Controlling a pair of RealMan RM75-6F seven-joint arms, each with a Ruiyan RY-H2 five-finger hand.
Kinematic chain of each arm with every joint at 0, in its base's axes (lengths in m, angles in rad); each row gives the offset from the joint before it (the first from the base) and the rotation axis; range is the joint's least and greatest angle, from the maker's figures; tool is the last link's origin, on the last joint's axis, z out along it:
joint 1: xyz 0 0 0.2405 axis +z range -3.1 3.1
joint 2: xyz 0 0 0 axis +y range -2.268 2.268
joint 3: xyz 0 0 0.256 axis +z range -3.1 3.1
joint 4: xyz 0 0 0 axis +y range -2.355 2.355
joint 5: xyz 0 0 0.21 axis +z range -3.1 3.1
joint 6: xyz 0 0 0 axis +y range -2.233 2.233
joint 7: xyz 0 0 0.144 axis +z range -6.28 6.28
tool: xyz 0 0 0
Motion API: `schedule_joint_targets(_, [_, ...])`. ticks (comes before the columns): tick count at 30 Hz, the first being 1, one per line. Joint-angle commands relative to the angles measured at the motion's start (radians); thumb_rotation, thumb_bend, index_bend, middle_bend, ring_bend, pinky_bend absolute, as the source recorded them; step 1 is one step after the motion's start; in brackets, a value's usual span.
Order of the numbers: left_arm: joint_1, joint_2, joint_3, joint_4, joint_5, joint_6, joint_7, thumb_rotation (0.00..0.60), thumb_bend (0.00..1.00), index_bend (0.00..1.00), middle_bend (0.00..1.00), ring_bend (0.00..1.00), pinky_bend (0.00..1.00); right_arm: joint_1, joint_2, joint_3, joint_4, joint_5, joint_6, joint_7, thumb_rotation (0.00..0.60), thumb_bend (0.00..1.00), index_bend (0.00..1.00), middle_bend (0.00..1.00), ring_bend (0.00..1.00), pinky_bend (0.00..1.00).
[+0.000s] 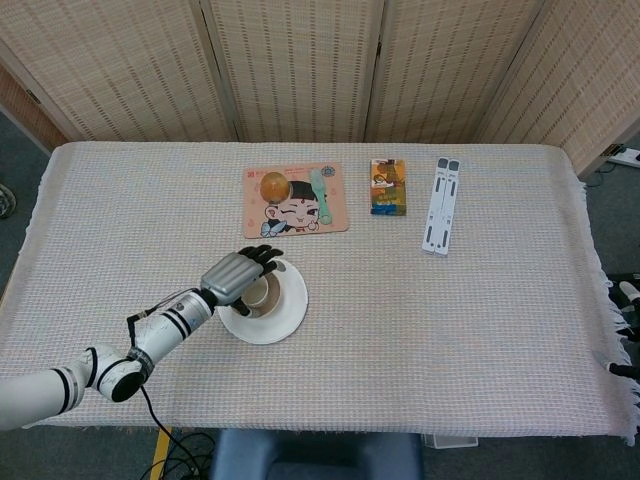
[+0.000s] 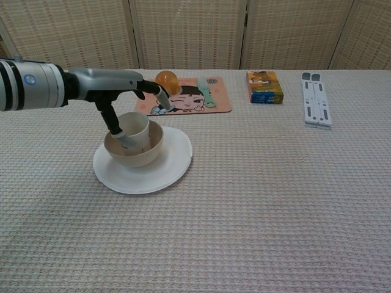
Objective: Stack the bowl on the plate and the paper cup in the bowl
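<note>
Paper cup [image 2: 135, 127], white and upright, sat down inside the tan ceramic bowl [image 2: 135, 146], and that bowl rested on the round white plate [image 2: 160, 168] on the woven worktop [image 2: 275, 183]. My left robot hand [image 2: 125, 91] hovered over the cup, thumb against its left wall, the other fingers [image 2: 160, 96] spread out past the rim; whether I truly gripped it, I couldn't tell. To finish well, I judged: ease the thumb away sideways, lift straight up, and don't snag the rim. My right robot hand was only partly visible, at the right edge.

Woven folding screen [image 1: 300, 70] behind table [image 1: 480, 300]
</note>
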Motion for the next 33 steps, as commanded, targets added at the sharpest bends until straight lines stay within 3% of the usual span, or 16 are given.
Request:
schedule_joint_targets(1, [0.027, 0.081, -0.002, -0.127, -0.036, 0.051, 0.061, 0.6, 0.17, 0.21, 0.1, 0.0, 0.16, -0.001, 0.0, -0.001, -0.001, -0.004, 0.003, 0.002, 0.6, 0.2, 0.0, 0.0, 0.0, 0.0])
schedule_joint_targets(8, [0.12, 0.265, 0.018, -0.415, -0.081, 0.226, 0.214, 0.6, 0.17, 0.19, 0.1, 0.0, 0.16, -0.007, 0.0, -0.009, -0.013, -0.031, 0.021, -0.013, 0.6, 0.2, 0.0, 0.0, 0.0, 0.0])
schedule_joint_targets(13, [0.284, 0.34, 0.081, -0.532, 0.029, 0.442, 0.199, 0.6, 0.17, 0.16, 0.1, 0.0, 0.16, -0.006, -0.009, -0.015, -0.031, -0.046, 0.033, -0.056, 0.6, 0.2, 0.0, 0.0, 0.0, 0.0])
schedule_joint_targets(18, [0.465, 0.345, 0.169, -0.453, 0.213, 0.666, 0.141, 0.6, 0.17, 0.16, 0.1, 0.0, 0.16, -0.009, -0.025, -0.019, -0.059, -0.05, 0.057, -0.131, 0.6, 0.2, 0.0, 0.0, 0.0, 0.0])
schedule_joint_targets(23, [0.628, 0.315, 0.222, -0.299, 0.287, 0.861, 0.13, 0.6, 0.17, 0.16, 0.1, 0.0, 0.16, -0.016, -0.053, -0.018, -0.098, -0.018, 0.086, -0.25, 0.6, 0.2, 0.0, 0.0, 0.0, 0.0])
schedule_joint_targets(33, [0.829, 0.216, 0.225, 0.008, 0.313, 1.08, -0.017, 0.6, 0.17, 0.16, 0.1, 0.0, 0.16, -0.026, -0.142, -0.009, -0.187, 0.076, 0.155, -0.491, 0.6, 0.21, 0.0, 0.0, 0.0, 0.0])
